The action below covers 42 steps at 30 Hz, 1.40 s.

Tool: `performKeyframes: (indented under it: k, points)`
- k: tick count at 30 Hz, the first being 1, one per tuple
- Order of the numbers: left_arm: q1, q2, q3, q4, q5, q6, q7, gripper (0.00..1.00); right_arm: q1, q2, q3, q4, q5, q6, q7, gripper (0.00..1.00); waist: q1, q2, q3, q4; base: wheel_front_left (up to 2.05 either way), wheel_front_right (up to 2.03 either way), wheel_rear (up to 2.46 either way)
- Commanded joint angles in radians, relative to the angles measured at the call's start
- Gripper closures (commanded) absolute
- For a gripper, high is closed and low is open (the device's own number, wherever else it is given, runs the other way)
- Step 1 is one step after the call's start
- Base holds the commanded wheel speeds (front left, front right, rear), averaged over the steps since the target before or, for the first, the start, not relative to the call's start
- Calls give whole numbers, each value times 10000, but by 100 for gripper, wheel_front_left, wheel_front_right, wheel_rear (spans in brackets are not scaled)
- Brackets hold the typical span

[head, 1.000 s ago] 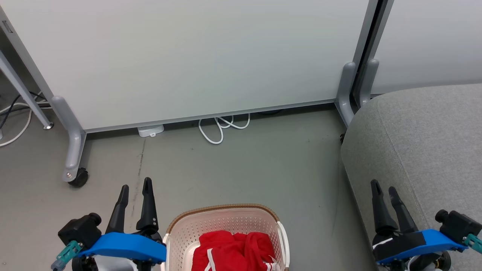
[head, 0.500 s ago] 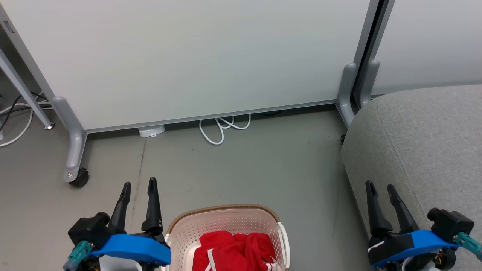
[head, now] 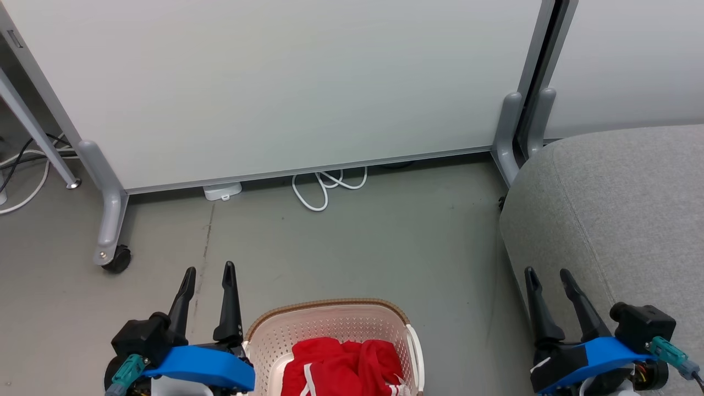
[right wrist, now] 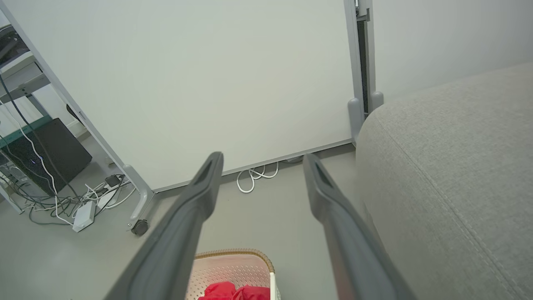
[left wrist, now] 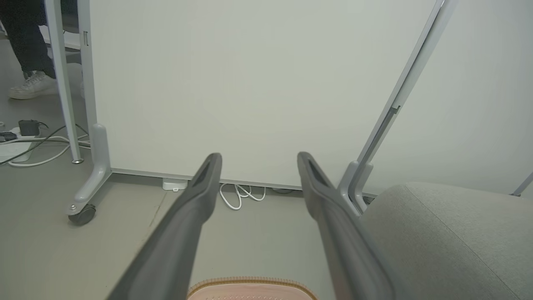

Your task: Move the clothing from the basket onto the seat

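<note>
The cream basket (head: 329, 303) sits on the grey floor (head: 385, 242) at the bottom of my frame, with red clothing (head: 341, 363) trimmed in white heaped inside it. My left gripper (head: 209, 268) hangs just left of the basket's brown rim, jaws apart and empty. My right gripper (head: 546, 270) hangs well off to the right, jaws likewise apart and empty, seen against the edge of the light grey seat (head: 621, 209). Behind them, a white partition panel (head: 275, 82) stands on a grey foot with a black caster (head: 116, 258). A looped white cable (head: 322, 190) and a small white box (head: 222, 191) lie at its base.
</note>
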Motion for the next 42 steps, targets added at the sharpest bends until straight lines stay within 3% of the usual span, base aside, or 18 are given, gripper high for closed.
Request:
performKeyframes:
  k: [1, 27, 42]
  points:
    - [-209, 50, -15, -9, 158, 58, -94, 0, -31, -83, 24, -53, -262, 22, 16, 0, 0, 0, 4, 7, 0, 0, 0]
    - [-187, 54, -271, 184, 1436, 125, -574, 0, 8, -96, 134, 5, -2034, 18, -350, 0, 0, 0, 62, 137, 0, 0, 0]
    - [-215, 53, -266, 253, 1260, 153, -574, 0, -63, -96, 101, 78, -1872, 18, -391, 0, 0, 0, 130, 148, 0, 0, 0]
